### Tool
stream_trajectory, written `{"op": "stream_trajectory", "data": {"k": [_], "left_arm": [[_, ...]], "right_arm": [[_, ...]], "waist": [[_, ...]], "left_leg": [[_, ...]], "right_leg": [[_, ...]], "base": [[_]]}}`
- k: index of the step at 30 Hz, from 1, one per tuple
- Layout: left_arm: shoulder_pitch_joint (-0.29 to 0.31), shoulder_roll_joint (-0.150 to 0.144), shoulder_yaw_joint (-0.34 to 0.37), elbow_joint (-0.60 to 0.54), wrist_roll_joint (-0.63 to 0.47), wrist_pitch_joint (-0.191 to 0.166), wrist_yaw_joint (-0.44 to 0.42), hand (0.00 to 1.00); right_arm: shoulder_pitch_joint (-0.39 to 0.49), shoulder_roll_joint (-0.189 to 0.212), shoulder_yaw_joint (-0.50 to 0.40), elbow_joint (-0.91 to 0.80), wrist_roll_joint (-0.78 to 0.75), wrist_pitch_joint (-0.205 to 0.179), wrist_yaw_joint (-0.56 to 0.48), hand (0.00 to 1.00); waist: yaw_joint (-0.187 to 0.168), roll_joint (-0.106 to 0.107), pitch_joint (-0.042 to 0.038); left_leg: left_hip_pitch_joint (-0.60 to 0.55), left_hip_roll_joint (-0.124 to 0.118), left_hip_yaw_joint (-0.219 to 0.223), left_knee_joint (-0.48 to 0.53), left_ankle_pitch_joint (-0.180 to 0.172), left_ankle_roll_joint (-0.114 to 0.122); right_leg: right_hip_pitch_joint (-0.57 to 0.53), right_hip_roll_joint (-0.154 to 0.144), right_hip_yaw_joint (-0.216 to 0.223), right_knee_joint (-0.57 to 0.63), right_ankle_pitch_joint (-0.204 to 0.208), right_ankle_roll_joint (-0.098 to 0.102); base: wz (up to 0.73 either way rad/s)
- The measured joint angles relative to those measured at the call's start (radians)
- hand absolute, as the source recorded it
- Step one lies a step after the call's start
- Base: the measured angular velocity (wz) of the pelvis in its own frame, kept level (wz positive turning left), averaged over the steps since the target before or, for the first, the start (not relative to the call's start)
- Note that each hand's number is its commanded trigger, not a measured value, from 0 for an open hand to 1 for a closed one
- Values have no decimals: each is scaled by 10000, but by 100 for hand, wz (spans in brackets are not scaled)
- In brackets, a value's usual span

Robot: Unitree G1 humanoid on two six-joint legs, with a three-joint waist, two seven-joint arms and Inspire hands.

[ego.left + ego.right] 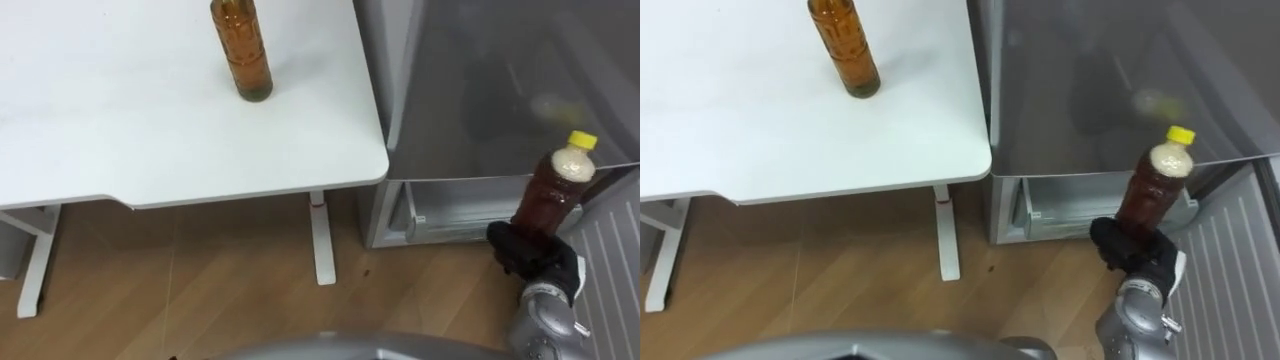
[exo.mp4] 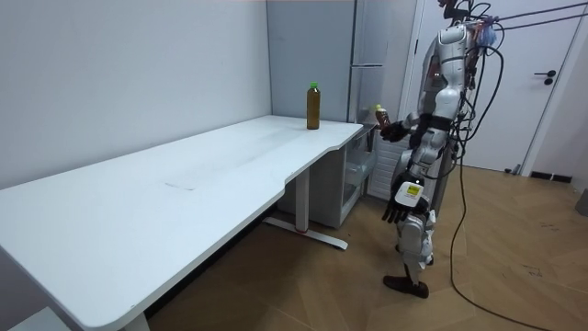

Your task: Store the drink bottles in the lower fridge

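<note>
By the fridge [image 1: 480, 90] — amber, yellow-capped bottle [image 1: 553, 195] in right robot hand [image 1: 535, 255].

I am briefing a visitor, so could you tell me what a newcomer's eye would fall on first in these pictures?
First the yellow-capped bottle of brown drink, held in the right hand before the open lower fridge. Next, a second brown bottle standing alone near the corner of the white table by the fridge. The left hand hangs at the robot's side.

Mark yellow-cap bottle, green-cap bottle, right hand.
yellow-cap bottle [image 1: 549, 200]: left eye view, dark body.
green-cap bottle [image 2: 313, 110]: room view, mid body.
right hand [image 1: 535, 256]: left eye view, black fingers curled round the bottle's base.
</note>
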Motion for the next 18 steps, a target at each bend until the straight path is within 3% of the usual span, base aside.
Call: {"op": "stream_trajectory", "data": {"k": [7, 13, 18], "left_arm": [[15, -19, 8, -52, 64, 36, -1, 0], [1, 7, 24, -73, 255, 42, -70, 0], [-169, 112, -22, -73, 294, 142, -110, 0]], "right_arm": [[-352, -8, 5, 1096, 895, -12, 287, 100], [-454, -27, -10, 1269, 3244, -7, 943, 100], [-1638, -114, -254, 2504, 5629, 18, 1176, 100]], "waist": [[57, 70, 18], [43, 80, 18], [-8, 72, 35]], "left_leg": [[23, -9, -5, -72, -2, -4], [-6, -9, -9, 13, -2, -3], [-721, -33, -278, 683, -73, 25]], "right_leg": [[-13, 1, -5, -19, -37, 11], [-18, -14, 1, 49, -38, 7], [-501, -84, -153, 455, -147, -8]], "base": [[0], [0], [14]]}}
